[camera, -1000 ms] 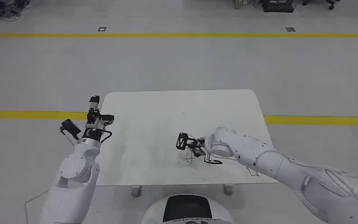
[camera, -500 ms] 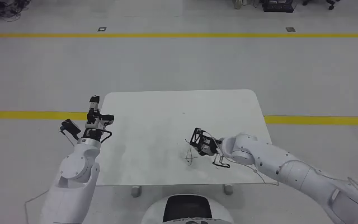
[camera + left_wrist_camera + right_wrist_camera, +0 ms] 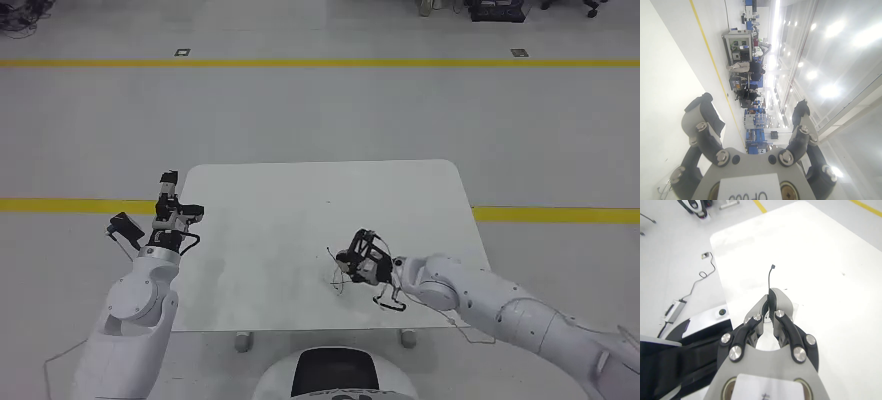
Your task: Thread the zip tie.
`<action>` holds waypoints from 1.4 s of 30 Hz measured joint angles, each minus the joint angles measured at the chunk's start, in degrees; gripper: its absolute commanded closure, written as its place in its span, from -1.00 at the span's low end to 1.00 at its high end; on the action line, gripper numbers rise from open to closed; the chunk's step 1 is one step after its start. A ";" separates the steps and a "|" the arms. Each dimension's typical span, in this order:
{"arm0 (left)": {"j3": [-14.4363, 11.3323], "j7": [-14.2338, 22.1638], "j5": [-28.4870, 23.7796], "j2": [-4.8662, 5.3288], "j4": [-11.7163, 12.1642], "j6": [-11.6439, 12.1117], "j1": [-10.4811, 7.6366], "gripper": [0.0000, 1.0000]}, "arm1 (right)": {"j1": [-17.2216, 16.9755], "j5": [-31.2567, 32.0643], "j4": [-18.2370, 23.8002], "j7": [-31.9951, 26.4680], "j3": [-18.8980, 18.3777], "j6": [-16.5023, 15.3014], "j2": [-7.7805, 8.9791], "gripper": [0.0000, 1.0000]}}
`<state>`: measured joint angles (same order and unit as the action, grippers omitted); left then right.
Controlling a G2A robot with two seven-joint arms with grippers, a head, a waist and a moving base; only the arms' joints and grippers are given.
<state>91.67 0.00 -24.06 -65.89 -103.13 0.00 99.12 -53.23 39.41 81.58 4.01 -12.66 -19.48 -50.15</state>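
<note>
My right gripper (image 3: 346, 262) hovers over the front middle of the white table (image 3: 300, 200), shut on a thin black zip tie (image 3: 331, 253). In the right wrist view, the zip tie (image 3: 770, 277) sticks straight out past the closed fingertips of the right gripper (image 3: 769, 293), its small square head at the free end above the table (image 3: 810, 247). My left gripper (image 3: 168, 192) is held at the table's left edge, away from the tie. The left wrist view shows the left gripper (image 3: 753, 106) open, pointing into the room with nothing between its fingers.
A small clear piece (image 3: 795, 307) lies on the table under the right fingers. A cable and a grey box (image 3: 675, 308) lie on the floor beyond the table's edge. Yellow floor lines (image 3: 560, 213) run behind the table.
My right gripper has shifted a little to the right and turned at the wrist, and its arm has swung nearer the table's front edge. The left arm has not moved.
</note>
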 measured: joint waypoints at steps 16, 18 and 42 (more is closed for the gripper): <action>0.00 0.00 0.00 0.00 0.00 0.00 0.00 -1.00 | -8.17 -7.50 0.63 30.26 2.92 0.00 4.30 1.00; 0.00 0.00 0.00 0.00 0.00 0.00 0.00 -1.00 | -8.36 -9.43 1.05 30.31 2.92 0.00 4.21 1.00; 0.00 0.00 0.00 0.00 0.00 0.00 0.00 -1.00 | -9.84 -28.92 6.09 29.26 2.71 0.00 4.09 1.00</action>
<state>91.67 0.00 -24.06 -65.89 -103.13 0.00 99.12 -63.07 10.49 87.67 33.27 -9.96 -19.48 -46.07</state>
